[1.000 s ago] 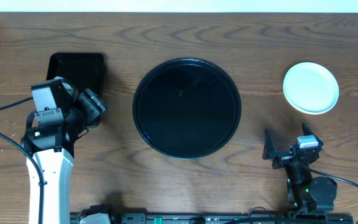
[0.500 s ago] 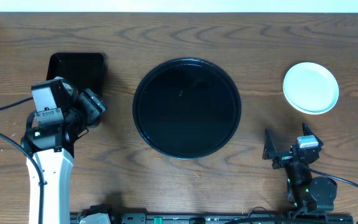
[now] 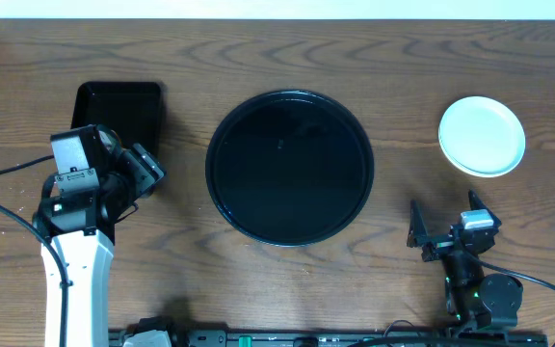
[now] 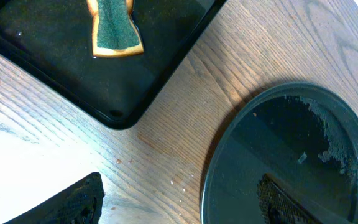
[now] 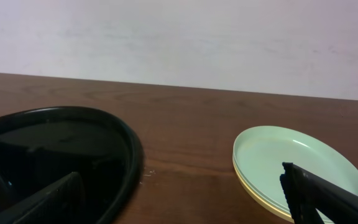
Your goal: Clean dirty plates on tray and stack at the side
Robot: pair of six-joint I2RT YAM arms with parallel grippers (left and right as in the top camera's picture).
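Note:
The round black tray [image 3: 289, 166] lies mid-table with no plate on it; the left wrist view shows pale specks and smears on its glossy surface [image 4: 328, 143]. The plates [image 3: 482, 135] sit stacked at the far right, a mint one on top with a yellow rim under it [image 5: 291, 163], and the top face looks clean. My left gripper [image 3: 148, 166] hovers open between the rectangular tray and the round tray, holding nothing [image 4: 176, 208]. My right gripper [image 3: 443, 229] rests open near the front right, facing the gap between tray and plates [image 5: 182, 205].
A smaller rectangular black tray [image 3: 118, 104] sits at the back left, and a green sponge with a yellow edge [image 4: 114, 28] lies in it. Cables run along the front edge by both arm bases.
The left arm has edged slightly toward the table's front. The right arm, the tray and the plates have not moved.

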